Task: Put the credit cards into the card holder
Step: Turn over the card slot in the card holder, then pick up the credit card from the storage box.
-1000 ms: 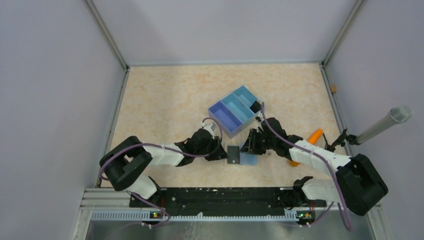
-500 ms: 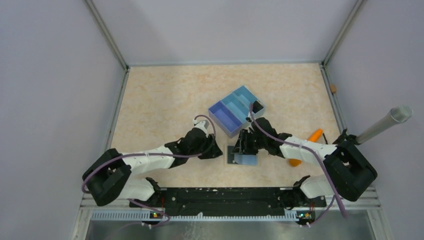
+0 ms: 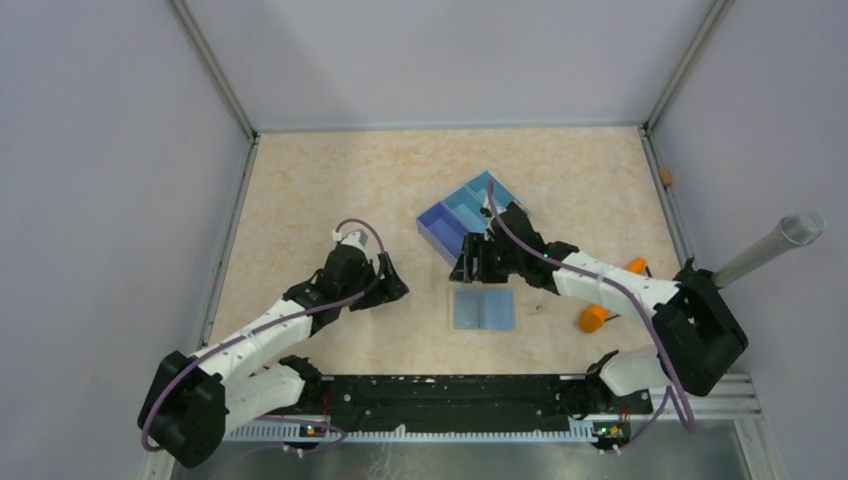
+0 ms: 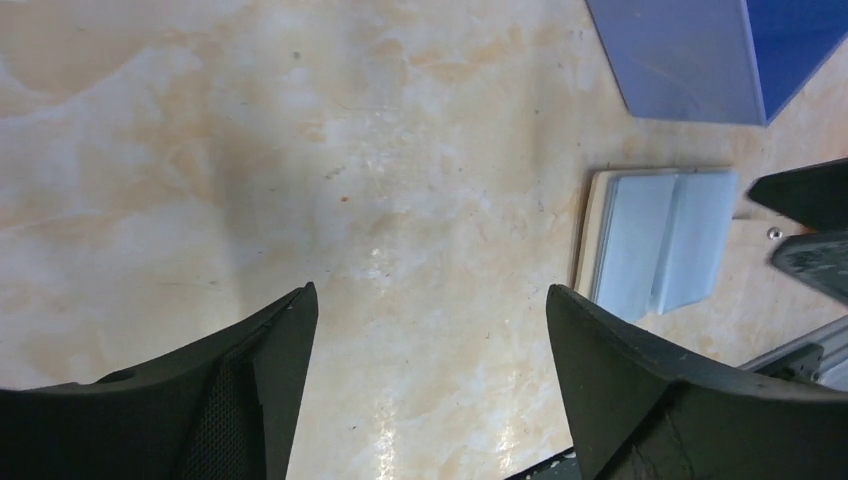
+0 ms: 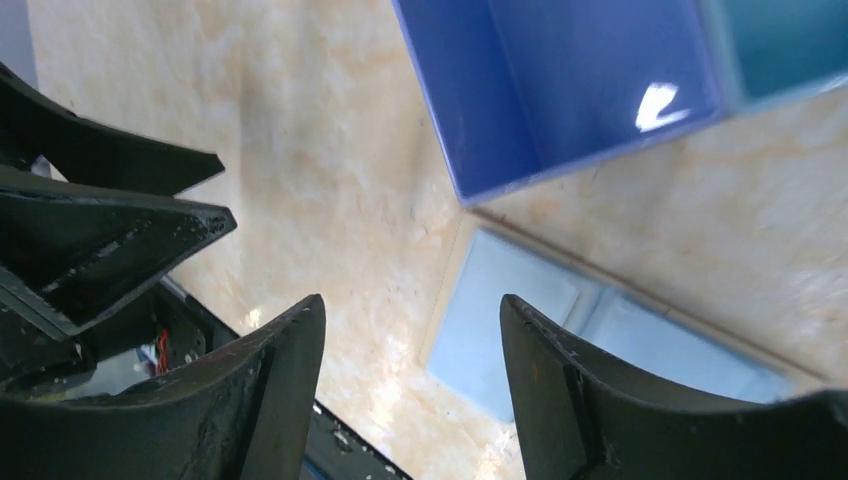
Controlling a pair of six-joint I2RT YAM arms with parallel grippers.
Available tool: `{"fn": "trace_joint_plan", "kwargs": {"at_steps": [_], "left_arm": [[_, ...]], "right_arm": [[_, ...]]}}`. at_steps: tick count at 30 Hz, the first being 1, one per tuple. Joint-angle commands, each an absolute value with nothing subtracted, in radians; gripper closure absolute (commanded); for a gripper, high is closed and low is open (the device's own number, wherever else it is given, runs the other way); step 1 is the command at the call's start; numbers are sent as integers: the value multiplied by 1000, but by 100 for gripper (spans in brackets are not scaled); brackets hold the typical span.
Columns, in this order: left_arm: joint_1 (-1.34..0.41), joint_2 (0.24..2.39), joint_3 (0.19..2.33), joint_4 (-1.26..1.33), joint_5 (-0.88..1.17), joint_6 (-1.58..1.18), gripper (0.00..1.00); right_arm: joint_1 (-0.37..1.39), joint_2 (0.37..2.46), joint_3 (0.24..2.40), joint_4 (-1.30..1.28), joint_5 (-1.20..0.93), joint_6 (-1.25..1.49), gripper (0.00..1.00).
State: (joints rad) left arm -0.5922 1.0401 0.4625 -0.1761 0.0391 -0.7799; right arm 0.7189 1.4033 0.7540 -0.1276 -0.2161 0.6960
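the light-blue pieces are thin, flat rectangles with a dull sheen. two of them [image 3: 483, 309] lie side by side. whether they are part of the card holder [image 4: 588, 230], tucked into it or just resting on top cannot be told; its beige backing shows only as a narrow pale rim along one side of the blue; the credit cards are dark and lie in the tray. the holder lies flat on the marbled beige table [image 3: 330, 200], just in front of the near corner of the blue plastic tray [image 3: 438, 222], close to it but apart.

counted: one holder and one tray with three compartments, one deep blue and two lighter teal-blue. an orange object [image 3: 594, 318] shows at the right beside the right arm, and one grey cylinder on a stand [image 3: 770, 245] at the far right.

the left gripper [image 4: 430, 300] hangs over bare table well to the left of the card holder, black fingers [image 4: 260, 390] spread wide with nothing between them. the right gripper [image 5: 412, 310] hovers over the tray's near corner and the card holder's far edge, fingers likewise parted and empty.
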Motion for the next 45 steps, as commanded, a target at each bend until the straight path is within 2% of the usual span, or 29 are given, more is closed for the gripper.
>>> {"fn": "trace_joint_plan", "kwargs": {"at_steps": [1, 3, 7, 15, 23, 31, 45], "left_arm": [[-511, 970, 566, -337, 101, -654, 7], [-472, 954, 628, -415, 109, -593, 2], [-396, 946, 747, -542, 134, -476, 1], [-320, 971, 872, -618, 134, -329, 1], [-298, 990, 882, -624, 129, -275, 1], [-280, 1000, 875, -618, 157, -274, 1], [-261, 999, 868, -612, 189, -279, 1]], "right_arm": [[637, 1313, 906, -307, -88, 531, 34], [553, 1300, 953, -352, -91, 469, 29], [397, 1334, 1067, -417, -75, 331, 25], [218, 1611, 1311, -477, -189, 86, 26], [199, 1869, 1481, -606, -295, -85, 27], [177, 1980, 1536, -632, -296, -112, 28], [137, 1941, 1579, -620, -246, -99, 34]]}}
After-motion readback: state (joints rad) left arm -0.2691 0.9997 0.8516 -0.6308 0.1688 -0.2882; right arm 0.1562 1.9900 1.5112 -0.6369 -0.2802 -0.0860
